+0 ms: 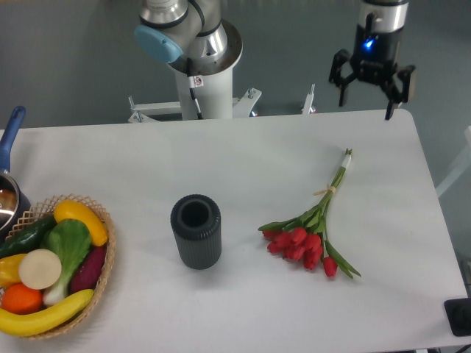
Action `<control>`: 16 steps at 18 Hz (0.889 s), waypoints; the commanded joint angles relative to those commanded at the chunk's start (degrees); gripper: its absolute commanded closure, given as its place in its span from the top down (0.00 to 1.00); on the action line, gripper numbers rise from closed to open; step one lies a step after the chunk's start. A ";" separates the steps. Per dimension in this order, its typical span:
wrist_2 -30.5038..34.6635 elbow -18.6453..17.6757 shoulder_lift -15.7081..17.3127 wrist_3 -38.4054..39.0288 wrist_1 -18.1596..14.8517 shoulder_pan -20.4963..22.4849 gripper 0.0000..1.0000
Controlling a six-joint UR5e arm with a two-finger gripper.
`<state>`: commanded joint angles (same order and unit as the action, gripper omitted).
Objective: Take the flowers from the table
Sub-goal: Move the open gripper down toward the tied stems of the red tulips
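Observation:
The flowers [311, 232], a small bunch of red tulips with thin green stems tied with a tan band, lie flat on the white table [243, 147], right of centre, heads toward the front, stems pointing to the back right. My gripper [366, 101] hangs above the table's back right edge, well behind the stem ends. Its fingers are spread apart and hold nothing.
A dark ribbed cylindrical vase [196, 230] stands upright left of the flowers. A wicker basket of vegetables [51, 265] sits at the front left. A pot with a blue handle [9, 176] is at the left edge. The arm's base [199, 66] stands behind the table.

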<state>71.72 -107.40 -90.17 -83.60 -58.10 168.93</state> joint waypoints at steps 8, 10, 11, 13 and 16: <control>0.00 0.43 -6.41 7.56 2.18 -3.34 1.00; 1.22 0.36 -9.31 10.55 6.84 -5.71 1.00; 2.45 0.27 -10.37 11.61 8.42 -6.68 1.00; 5.35 0.61 -11.87 11.89 9.93 -8.18 1.00; 7.11 1.32 -14.76 15.21 10.72 -8.71 1.00</control>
<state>78.83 -106.08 -104.93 -68.39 -47.38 160.23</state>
